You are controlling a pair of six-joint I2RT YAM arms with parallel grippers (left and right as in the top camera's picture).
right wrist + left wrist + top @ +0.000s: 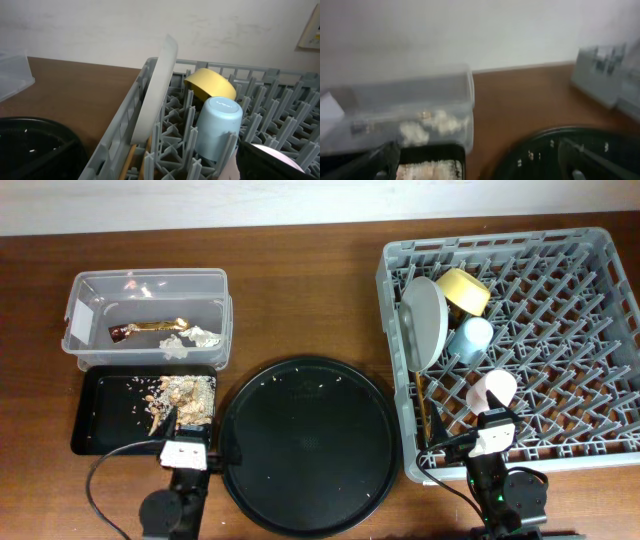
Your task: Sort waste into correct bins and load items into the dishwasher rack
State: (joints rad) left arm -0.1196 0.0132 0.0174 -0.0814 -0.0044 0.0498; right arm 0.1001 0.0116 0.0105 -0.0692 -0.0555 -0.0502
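The clear tub (pixel 150 285) holds the brown-and-gold wrapper (pixel 148 328) and white tissue (pixel 200 337). The shallow black tray (pixel 105 415) holds tan food scraps (pixel 185 392). The grey rack (pixel 600 330) holds the grey-green plate (pixel 425 320) on edge, the yellow bowl (pixel 463 290), the blue cup (pixel 472 338), the pink cup (pixel 493 390) and the chopsticks (pixel 425 415). My left gripper (pixel 185 442) is open and empty at the black tray's near edge. My right gripper (pixel 495 435) is open at the rack's near wall, just in front of the pink cup (pixel 285 155).
A large round black tray (pixel 305 445) with a few crumbs lies between the two arms. The brown table runs back to a white wall. The left wrist view is blurred.
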